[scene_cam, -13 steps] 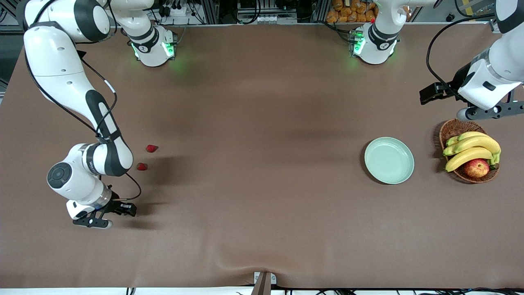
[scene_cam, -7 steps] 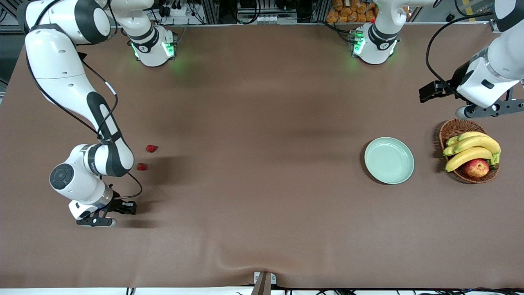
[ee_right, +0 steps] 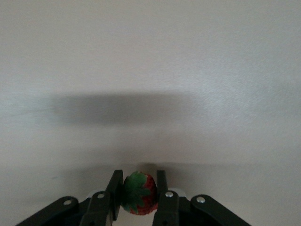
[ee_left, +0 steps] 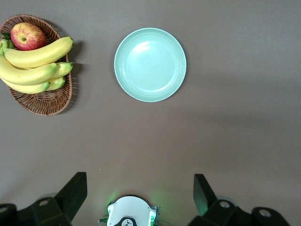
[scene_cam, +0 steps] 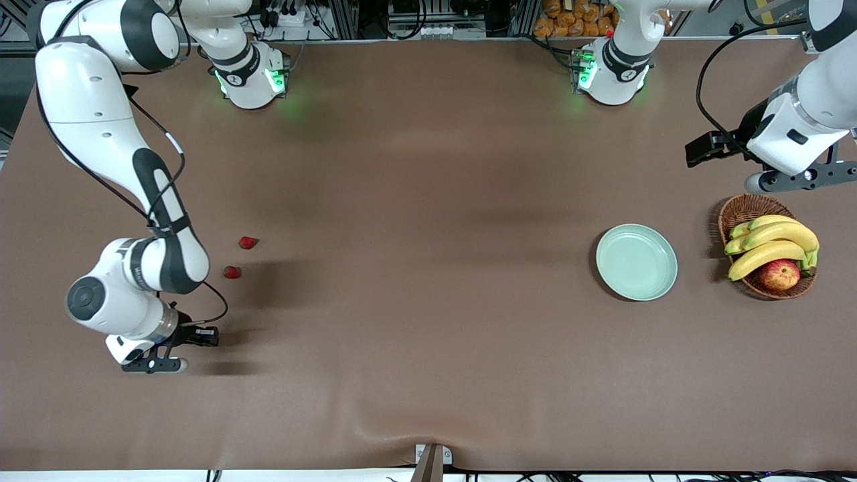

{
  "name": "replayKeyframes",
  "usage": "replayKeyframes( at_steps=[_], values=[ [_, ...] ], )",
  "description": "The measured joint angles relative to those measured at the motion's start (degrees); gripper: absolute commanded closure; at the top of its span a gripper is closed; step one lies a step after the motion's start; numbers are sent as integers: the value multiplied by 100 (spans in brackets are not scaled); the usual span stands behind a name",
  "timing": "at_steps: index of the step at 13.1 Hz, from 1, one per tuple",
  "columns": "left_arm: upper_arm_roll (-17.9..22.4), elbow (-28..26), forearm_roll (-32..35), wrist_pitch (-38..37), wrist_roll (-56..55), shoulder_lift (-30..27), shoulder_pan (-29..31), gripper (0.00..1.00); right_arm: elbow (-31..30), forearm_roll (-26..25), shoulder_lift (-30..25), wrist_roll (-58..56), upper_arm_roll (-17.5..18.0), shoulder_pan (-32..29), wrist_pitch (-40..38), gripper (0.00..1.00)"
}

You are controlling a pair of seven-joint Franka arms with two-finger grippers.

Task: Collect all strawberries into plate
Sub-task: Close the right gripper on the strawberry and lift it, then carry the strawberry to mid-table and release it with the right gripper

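In the right wrist view a small red strawberry [ee_right: 139, 194] with a green top sits pinched between the two black fingers of my right gripper [ee_right: 138, 176], which is shut on it. That gripper [scene_cam: 154, 365] hangs low over the table at the right arm's end. Two more strawberries [scene_cam: 248, 242] [scene_cam: 231, 272] lie on the brown cloth close by. The pale mint-green plate [scene_cam: 636, 262] rests toward the left arm's end and holds nothing; the left wrist view shows it too [ee_left: 150, 64]. My left gripper [scene_cam: 793, 179] waits open above the table by the basket, its fingers [ee_left: 75, 188] wide apart.
A wicker basket [scene_cam: 740, 213] with bananas [scene_cam: 773, 244] and a red-yellow apple [scene_cam: 779, 274] stands beside the plate, toward the left arm's end. The arms' bases [scene_cam: 251, 77] [scene_cam: 609, 70] stand at the table's edge farthest from the front camera.
My right gripper has closed on a strawberry, and the right arm's elbow has shifted a little toward its end of the table. The left arm moved slightly, then held still.
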Motion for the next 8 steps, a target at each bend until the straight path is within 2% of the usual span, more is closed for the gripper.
replayKeyframes(
  at_steps=[3,6,8],
  values=[
    [-5,-16,0,61,0,0,-3,0,611,436,-46,729,41,232,-923,100],
    [-9,-68,0,92,0,0,-5,0,724,518,-44,1929,207,602,-981,100],
    [-10,-77,0,93,0,0,-6,0,793,523,-45,2886,582,702,-946,100]
  ],
)
